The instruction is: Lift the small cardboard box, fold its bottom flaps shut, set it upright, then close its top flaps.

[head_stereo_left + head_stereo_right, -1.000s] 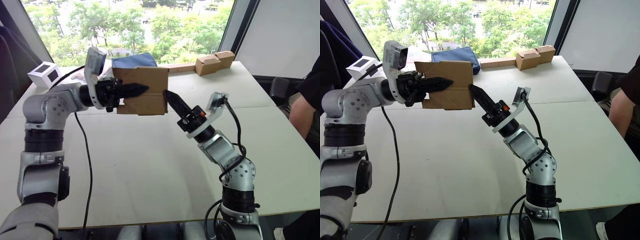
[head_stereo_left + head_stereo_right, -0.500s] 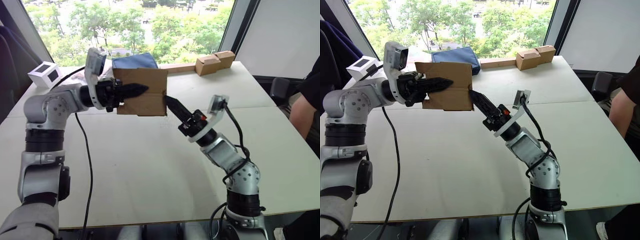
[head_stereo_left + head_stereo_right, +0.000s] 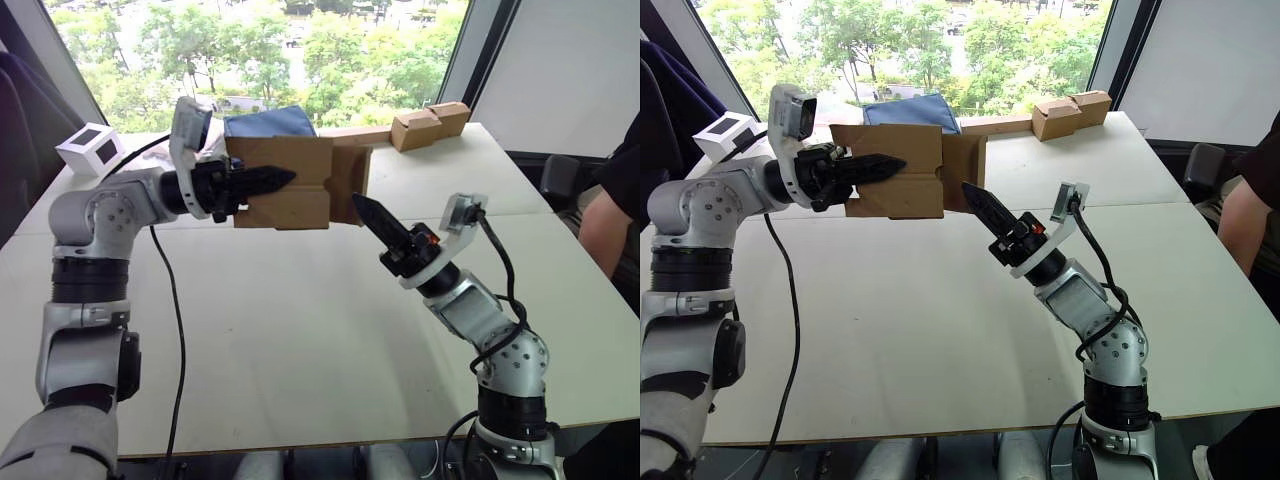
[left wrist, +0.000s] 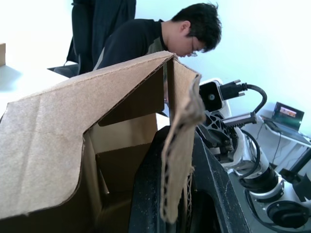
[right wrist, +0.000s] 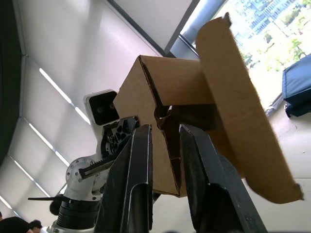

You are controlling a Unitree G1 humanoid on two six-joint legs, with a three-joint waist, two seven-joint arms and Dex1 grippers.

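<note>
The small cardboard box point(image 3: 285, 190) hangs in the air over the far part of the white table point(image 3: 300, 340). My left gripper point(image 3: 272, 180) is shut on it, pinching one wall from the left. On the box's right end a flap point(image 3: 351, 183) stands out open; its inside shows in the right wrist view point(image 5: 243, 121). My right gripper point(image 3: 365, 210) is part open and empty. It points at that open end from the lower right, a short gap away, touching nothing. In the left wrist view the box wall point(image 4: 177, 145) sits between my fingers.
A white cube box with a black window point(image 3: 90, 148) stands at the far left. A blue bag point(image 3: 270, 122) lies behind the held box. Paler tan boxes with a long strip point(image 3: 425, 125) sit at the far right. A person point(image 3: 612, 205) sits beyond the table's right edge.
My right gripper has pulled back to the right, away from the box's end. The flap there has swung outward and now stands open. The left arm and box have stayed still.
</note>
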